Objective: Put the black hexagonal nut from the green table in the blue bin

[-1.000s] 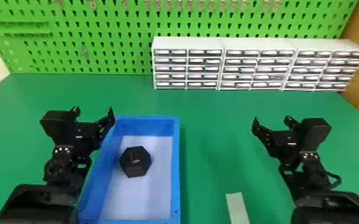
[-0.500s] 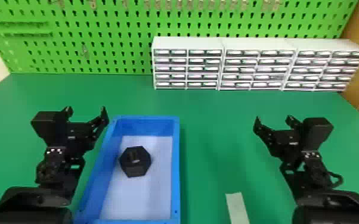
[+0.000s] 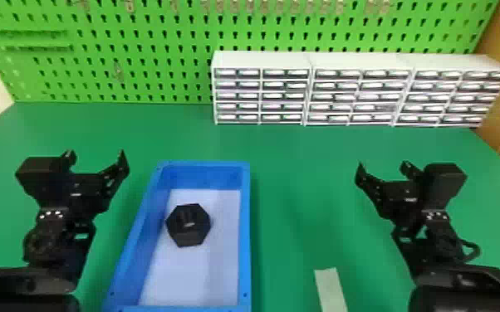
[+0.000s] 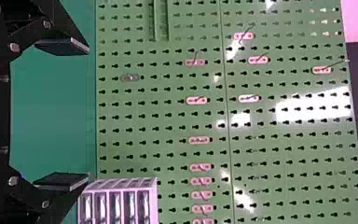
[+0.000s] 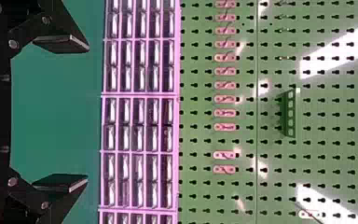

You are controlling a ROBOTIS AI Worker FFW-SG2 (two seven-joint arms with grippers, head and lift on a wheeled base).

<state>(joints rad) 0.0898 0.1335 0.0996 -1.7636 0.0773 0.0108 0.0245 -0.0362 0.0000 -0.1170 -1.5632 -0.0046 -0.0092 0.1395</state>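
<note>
Nut [image 3: 188, 232] lies in blue bin [image 3: 245, 249], corners pointing left and right.

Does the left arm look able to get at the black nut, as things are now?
Probably yes: the left gripper is open beside the blue bin, and nothing covers the nut inside. The bin's left wall stands between them and must be cleared.

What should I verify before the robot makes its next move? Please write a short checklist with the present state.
1. Black hexagonal nut inside the blue bin: ok.
2. Nut free of both grippers: ok.
3. Left gripper open and empty: ok.
4. Right gripper open and empty: ok.
5. Both grippers outside the bin: ok.
6. Exact height of the grippers above the green table: cannot tell.
</note>
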